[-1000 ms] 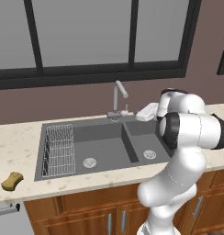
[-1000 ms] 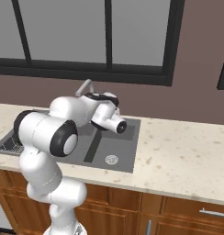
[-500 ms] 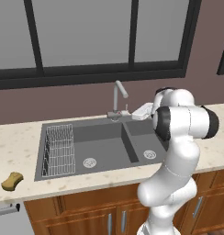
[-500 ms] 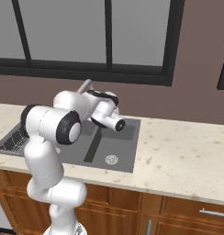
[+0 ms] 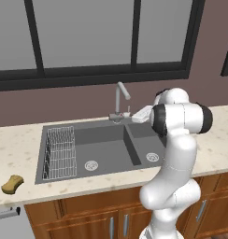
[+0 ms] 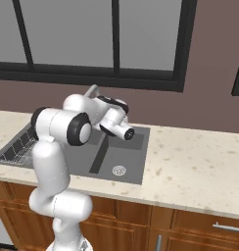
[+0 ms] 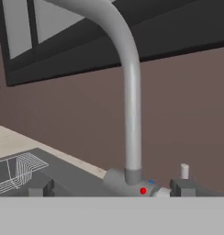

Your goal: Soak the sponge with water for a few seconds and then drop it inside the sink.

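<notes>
The sponge (image 5: 12,184) lies flat on the speckled beige tabletop (image 5: 17,149), near its front edge and well to the left of the sink (image 5: 102,150), with nothing touching it. It is well apart from the arm.

The sink is a dark grey double basin set into the tabletop below the dark-framed window (image 5: 88,42). Its larger left basin holds a wire rack (image 5: 60,151) against the left wall and a round silver drain (image 5: 91,165) just right of the rack. The smaller right basin has its own drain (image 5: 152,157), partly beside the arm's white body. In the right base view the right basin's drain (image 6: 119,170) shows clearly, near the front wall.

The faucet (image 5: 119,100) rises from the far rim of the sink, about at the divider between basins, its spout curving over. In the hand view the faucet (image 7: 127,101) stands close and upright, its base showing a red dot and a small blue mark, with a small handle (image 7: 184,170) just to its right.

The end effector (image 7: 109,187) sits close to the right of the faucet base, near the sink's far rim. Its two dark fingertips (image 7: 40,188) stand wide apart, open and gripping nothing.
</notes>
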